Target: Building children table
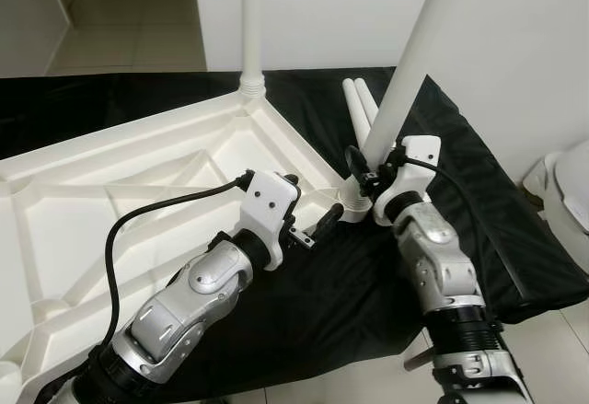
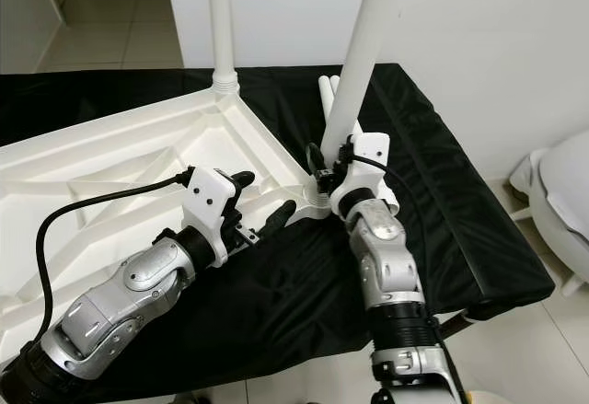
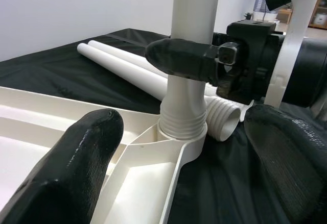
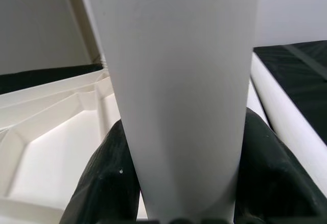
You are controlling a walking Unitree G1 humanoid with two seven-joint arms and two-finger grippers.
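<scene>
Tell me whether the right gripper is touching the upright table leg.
Touching. The right wrist view shows the right gripper with both black fingers pressed against the upright leg.

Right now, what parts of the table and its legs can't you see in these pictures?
- White plastic upside-down tabletop: its far-left part is cut off by the eye views' edge; the left arm covers its near corner.
- Tall white plastic leg gripped by the right claw: top cut off by the frame.
- Two loose white plastic legs on the black cloth: middles partly hidden behind the gripped leg.
</scene>
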